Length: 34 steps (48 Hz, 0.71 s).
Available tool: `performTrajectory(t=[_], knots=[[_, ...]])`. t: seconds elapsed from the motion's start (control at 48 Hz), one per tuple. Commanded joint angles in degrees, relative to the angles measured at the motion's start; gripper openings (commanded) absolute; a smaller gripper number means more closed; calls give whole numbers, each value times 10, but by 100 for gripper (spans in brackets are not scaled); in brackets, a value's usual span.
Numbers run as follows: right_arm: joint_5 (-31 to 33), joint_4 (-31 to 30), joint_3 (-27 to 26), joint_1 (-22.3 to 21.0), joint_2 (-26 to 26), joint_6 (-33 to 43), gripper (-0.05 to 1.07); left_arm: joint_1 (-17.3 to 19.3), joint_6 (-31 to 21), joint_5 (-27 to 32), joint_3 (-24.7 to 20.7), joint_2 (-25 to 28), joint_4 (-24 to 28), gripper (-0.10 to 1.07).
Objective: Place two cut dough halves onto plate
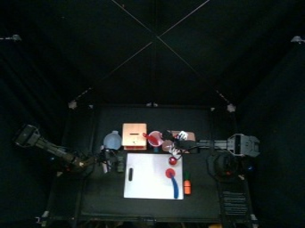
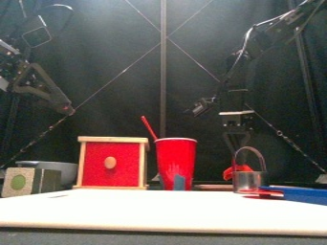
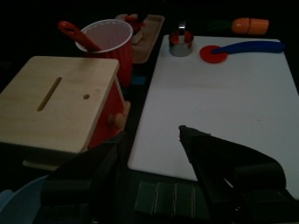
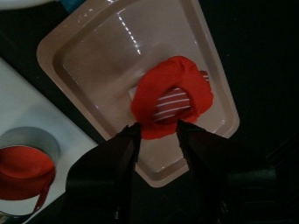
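In the right wrist view, the red dough lies as a ring over a striped piece on the pale pink plate. My right gripper hovers just over the ring's near edge. Its jaws stand open, one on each side of the dough. From above, the right gripper is beside the red cup, and the plate shows poorly beneath it. My left gripper is open just left of the white board and holds nothing.
A red cup and a wooden box stand beside the board. Near the board's far end are a small metal cup, a red disc and a blue tool. Black curtains surround the table.
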Motion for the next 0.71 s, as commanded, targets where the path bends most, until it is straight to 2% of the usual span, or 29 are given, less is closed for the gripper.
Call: performTrajectory(t=[0.0, 0.208, 0.396, 0.521, 0.688], knots=[[10, -9, -13, -2, -11, 3, 78, 1, 1, -3, -7, 0, 2, 88], [57, -20, -16, 8, -22, 6, 78, 2, 1, -3, -6, 0, 2, 88], [64, -25, -16, 33, -54, 37, 78, 3, 1, -3, -7, 0, 2, 88], [63, -41, -11, 70, -91, 91, 78, 3, 1, -3, -7, 0, 2, 88], [50, -81, 23, 141, -146, 211, 78, 3, 1, -3, -7, 0, 2, 88]])
